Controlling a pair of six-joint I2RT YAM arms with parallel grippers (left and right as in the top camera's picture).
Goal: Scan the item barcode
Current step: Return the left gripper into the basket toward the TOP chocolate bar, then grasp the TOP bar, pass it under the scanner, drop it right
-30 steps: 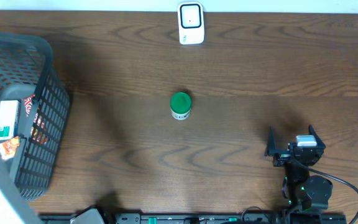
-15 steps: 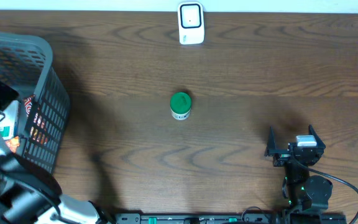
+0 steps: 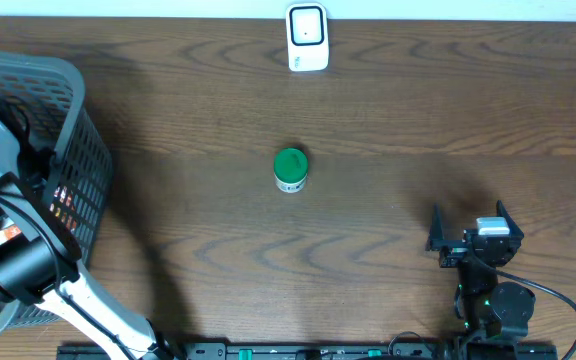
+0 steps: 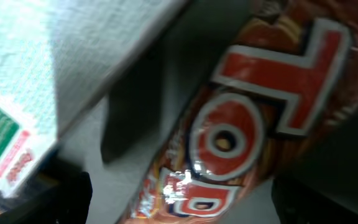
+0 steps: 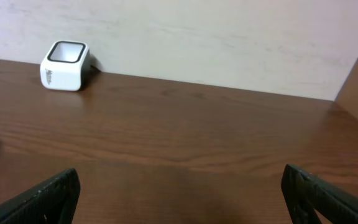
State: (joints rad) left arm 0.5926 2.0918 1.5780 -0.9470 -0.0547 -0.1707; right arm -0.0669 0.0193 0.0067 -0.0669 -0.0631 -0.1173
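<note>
left gripper (image 4: 182,202) dropped into the basket (image 3: 80,150)
just now it came, jaws wide and empty, over a snack packet (image 4: 247,124) at the desk's (image 3: 218,250) left edge, likely the pick to scan; scanner (image 3: 307,38) sat at the far edge; right gripper (image 3: 468,216) idled open.

White scanner (image 3: 307,38) at far edge of table (image 3: 418,120); green-lidded jar (image 3: 290,169) upright at centre; red-lettered snack packet (image 4: 247,124) inside basket (image 3: 83,150).

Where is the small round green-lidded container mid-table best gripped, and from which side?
Likely from straight above, closing across its round sides just below the lid. The green-lidded container stands upright on the brown wooden table with nothing near it, so every side is free.
</note>
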